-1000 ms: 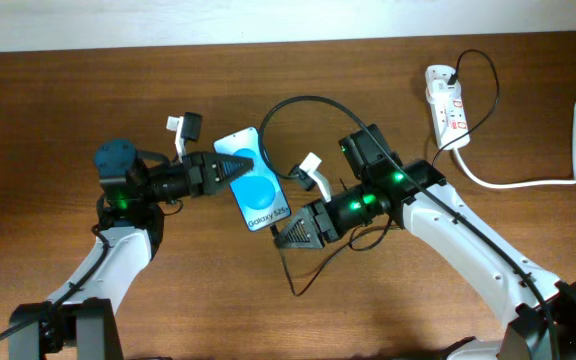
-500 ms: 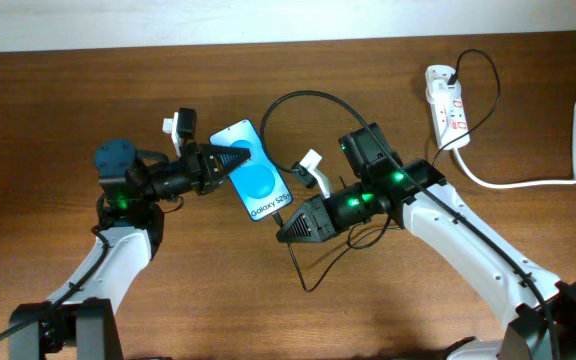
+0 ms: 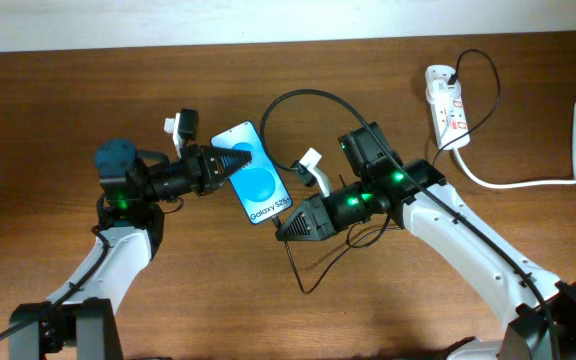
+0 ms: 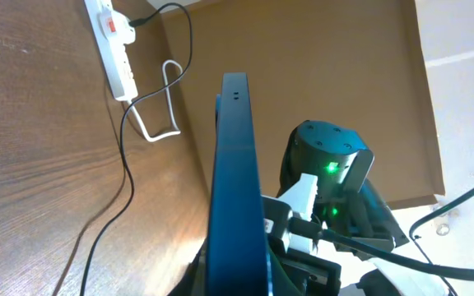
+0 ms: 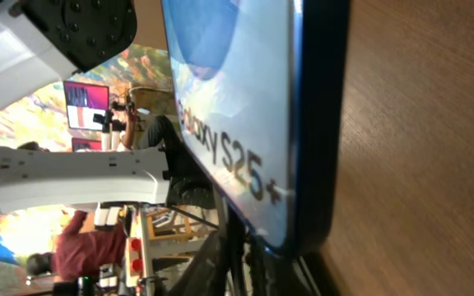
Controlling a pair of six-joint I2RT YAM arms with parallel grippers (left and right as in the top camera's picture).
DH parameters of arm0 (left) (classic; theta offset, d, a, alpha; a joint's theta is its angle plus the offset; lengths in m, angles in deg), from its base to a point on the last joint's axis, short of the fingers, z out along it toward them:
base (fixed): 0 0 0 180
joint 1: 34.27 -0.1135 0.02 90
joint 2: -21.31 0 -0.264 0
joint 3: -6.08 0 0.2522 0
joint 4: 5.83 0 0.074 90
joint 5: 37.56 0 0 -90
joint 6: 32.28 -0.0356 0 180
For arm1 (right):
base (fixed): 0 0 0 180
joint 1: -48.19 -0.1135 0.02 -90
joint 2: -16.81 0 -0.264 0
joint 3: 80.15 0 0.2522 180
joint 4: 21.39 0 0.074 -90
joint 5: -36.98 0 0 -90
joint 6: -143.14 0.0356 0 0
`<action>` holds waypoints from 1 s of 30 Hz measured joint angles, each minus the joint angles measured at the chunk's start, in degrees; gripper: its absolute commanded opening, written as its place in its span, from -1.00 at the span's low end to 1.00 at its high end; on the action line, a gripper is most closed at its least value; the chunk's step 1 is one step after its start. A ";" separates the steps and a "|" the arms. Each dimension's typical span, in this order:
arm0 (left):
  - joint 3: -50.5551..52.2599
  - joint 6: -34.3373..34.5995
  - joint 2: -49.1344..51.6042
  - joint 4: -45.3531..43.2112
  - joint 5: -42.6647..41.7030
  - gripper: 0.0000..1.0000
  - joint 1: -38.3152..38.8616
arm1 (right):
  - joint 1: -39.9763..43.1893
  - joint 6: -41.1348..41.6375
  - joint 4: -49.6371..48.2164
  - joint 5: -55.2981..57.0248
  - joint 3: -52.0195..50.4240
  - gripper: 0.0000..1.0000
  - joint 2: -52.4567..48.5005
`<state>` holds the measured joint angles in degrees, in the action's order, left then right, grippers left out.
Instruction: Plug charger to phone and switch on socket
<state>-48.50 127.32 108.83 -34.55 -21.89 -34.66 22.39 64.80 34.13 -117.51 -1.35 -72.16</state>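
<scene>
The phone [image 3: 255,186], blue screen up with "Galaxy S25+" on it, is held well above the table between both arms. My left gripper [image 3: 239,160] is shut on its upper-left end; the left wrist view shows the phone [image 4: 235,164] edge-on between the jaws. My right gripper [image 3: 281,232] sits at the phone's lower end, shut on the thin black charger [image 3: 303,97], which loops below the gripper and under my right arm towards the white socket [image 3: 446,100]. In the right wrist view the phone [image 5: 229,99] fills the middle of the frame, and the plug tip is hidden under its lower edge.
The socket's thick white cord [image 3: 528,181] runs off to the right edge. Slack charger cable [image 3: 304,283] trails on the table below my right gripper. The socket [image 4: 113,41] and the charger cable [image 4: 124,177] lie beyond the phone. The table's far edge [image 3: 268,47] meets a white wall.
My right gripper's jaws have closed on the charger at the phone's lower end. The left gripper and the phone have turned slightly.
</scene>
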 measured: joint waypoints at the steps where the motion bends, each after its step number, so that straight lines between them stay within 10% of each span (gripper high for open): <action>1: 0.00 -0.15 0.00 0.02 0.00 -1.00 0.00 | 0.00 -0.07 -0.02 -0.04 0.00 -0.92 0.00; 30: -0.28 -0.72 0.00 2.38 -0.26 -1.00 -0.57 | -0.17 8.17 -9.35 0.15 -0.55 -0.91 -0.02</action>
<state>-48.78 126.60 108.83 -32.16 -22.15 -35.22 22.22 72.97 24.77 -117.36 -1.90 -72.18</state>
